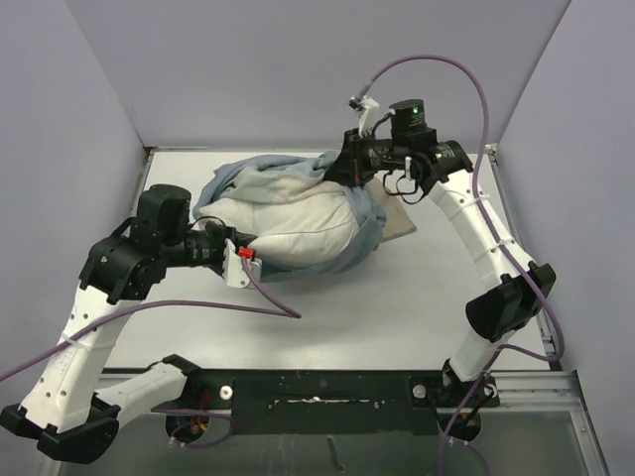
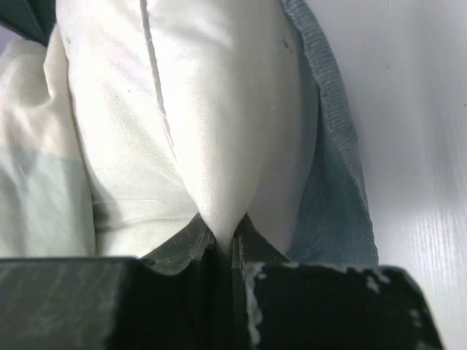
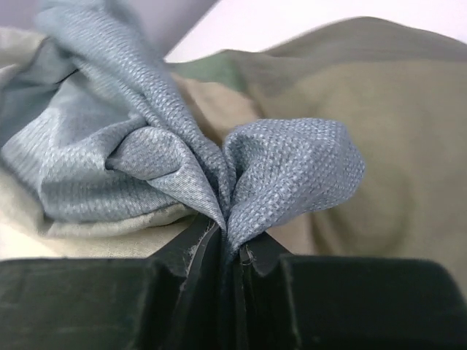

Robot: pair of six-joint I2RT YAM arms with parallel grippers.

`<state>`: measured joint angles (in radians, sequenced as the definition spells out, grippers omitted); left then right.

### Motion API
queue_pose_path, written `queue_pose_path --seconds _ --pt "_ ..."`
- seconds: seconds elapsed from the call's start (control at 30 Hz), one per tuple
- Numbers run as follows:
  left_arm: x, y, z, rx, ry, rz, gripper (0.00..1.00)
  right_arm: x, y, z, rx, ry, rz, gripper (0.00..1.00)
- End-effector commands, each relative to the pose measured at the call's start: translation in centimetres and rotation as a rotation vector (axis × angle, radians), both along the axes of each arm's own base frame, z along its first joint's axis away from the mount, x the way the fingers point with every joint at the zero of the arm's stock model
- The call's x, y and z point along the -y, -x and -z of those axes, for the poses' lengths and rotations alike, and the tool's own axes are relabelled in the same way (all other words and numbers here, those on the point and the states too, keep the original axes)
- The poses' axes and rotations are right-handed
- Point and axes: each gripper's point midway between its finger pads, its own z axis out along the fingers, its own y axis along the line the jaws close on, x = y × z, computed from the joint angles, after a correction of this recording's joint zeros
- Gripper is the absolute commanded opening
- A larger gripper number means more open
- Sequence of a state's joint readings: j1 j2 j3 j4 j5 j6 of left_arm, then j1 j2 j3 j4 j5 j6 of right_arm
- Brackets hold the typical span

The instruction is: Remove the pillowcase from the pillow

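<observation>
Honestly, soft light stuff: left pincer (image 2: 222, 242) clamps the plump pillow (image 2: 219, 109) above the surface (image 1: 397, 297), right pincer (image 3: 230, 244) pinches a bunched fold of the pillowcase (image 3: 292, 168). Decent holds, fabric might slip.

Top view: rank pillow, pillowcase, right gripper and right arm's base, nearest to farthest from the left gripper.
1. pillow: pinched in the left gripper.
2. pillowcase: draped right beside it.
3. right gripper: pillow's far side.
4. right arm's base: near-right edge.
</observation>
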<state>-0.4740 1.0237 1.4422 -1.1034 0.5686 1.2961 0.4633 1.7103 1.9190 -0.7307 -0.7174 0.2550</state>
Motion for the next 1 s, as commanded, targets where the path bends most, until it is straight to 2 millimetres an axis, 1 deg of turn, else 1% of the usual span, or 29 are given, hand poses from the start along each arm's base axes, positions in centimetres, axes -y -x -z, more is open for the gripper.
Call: queue_pose_path --seconds 0.0,0.07,0.13,0.23,0.3,0.33,0.43,0.5,0.57,0.63,0.67,0.73,0.77,0.8,0.83,0.87,0.9,0.93,0.97 --pt "1.2 2.0 -6.4 0.184 0.153 0.101 0.00 7.0 -6.2 3.2 0.019 0.149 0.346 0.00" --pt "1.0 2.3 -7.0 0.181 0.158 0.097 0.00 9.4 -7.1 4.1 0.022 0.173 0.436 0.00" --pt "0.8 2.5 -7.1 0.178 0.154 0.093 0.00 11.8 -7.7 4.8 0.012 0.160 0.520 0.00" --pt "0.7 2.5 -7.4 0.211 0.163 0.089 0.00 13.7 -7.5 6.6 0.012 0.185 0.576 0.00" --pt "0.9 2.3 -8.3 0.235 0.199 0.082 0.00 14.6 -7.1 8.6 0.003 0.246 0.598 0.00" --pt "1.0 2.1 -9.1 0.249 0.230 0.072 0.00 15.0 -6.9 9.7 -0.006 0.268 0.608 0.00" --pt "1.5 0.4 -14.5 0.334 0.437 -0.019 0.00 15.5 -6.1 12.9 -0.033 0.295 0.617 0.00" --pt "1.5 -0.8 -17.9 0.367 0.565 -0.083 0.00 15.0 -5.7 14.5 -0.042 0.300 0.606 0.00" --pt "1.4 -1.9 -21.0 0.362 0.684 -0.141 0.00 14.2 -5.3 15.4 -0.031 0.328 0.599 0.00" --pt "1.2 -3.1 -24.2 0.327 0.795 -0.206 0.00 13.2 -5.3 15.8 -0.015 0.347 0.588 0.00" --pt "0.8 -3.2 -26.5 0.317 0.869 -0.233 0.00 12.5 -5.3 15.6 -0.006 0.347 0.581 0.00" --pt "0.4 -4.5 -29.5 0.314 0.966 -0.292 0.00 11.8 -5.6 14.5 0.014 0.323 0.578 0.00" --pt "0.0 -5.2 -30.7 0.311 1.010 -0.329 0.00 11.6 -5.9 13.4 0.032 0.303 0.575 0.00" --pt "0.1 -6.5 -31.3 0.297 1.032 -0.366 0.00 11.9 -6.3 12.0 0.053 0.290 0.591 0.00" --pt "-0.2 -7.3 -32.0 0.296 1.059 -0.402 0.00 12.5 -6.7 10.3 0.068 0.267 0.613 0.04" --pt "-0.5 -8.0 -32.5 0.300 1.077 -0.435 0.00 13.0 -7.0 8.3 0.086 0.227 0.630 0.14" --pt "-0.8 -8.7 -32.8 0.306 1.089 -0.470 0.00 13.7 -6.9 5.4 0.123 0.181 0.650 0.29" --pt "-1.0 -9.4 -32.8 0.310 1.094 -0.503 0.00 14.3 -6.7 3.3 0.158 0.153 0.670 0.45" --pt "-1.4 -10.2 -32.6 0.309 1.095 -0.545 0.00 14.7 -6.3 1.3 0.205 0.133 0.688 0.57"
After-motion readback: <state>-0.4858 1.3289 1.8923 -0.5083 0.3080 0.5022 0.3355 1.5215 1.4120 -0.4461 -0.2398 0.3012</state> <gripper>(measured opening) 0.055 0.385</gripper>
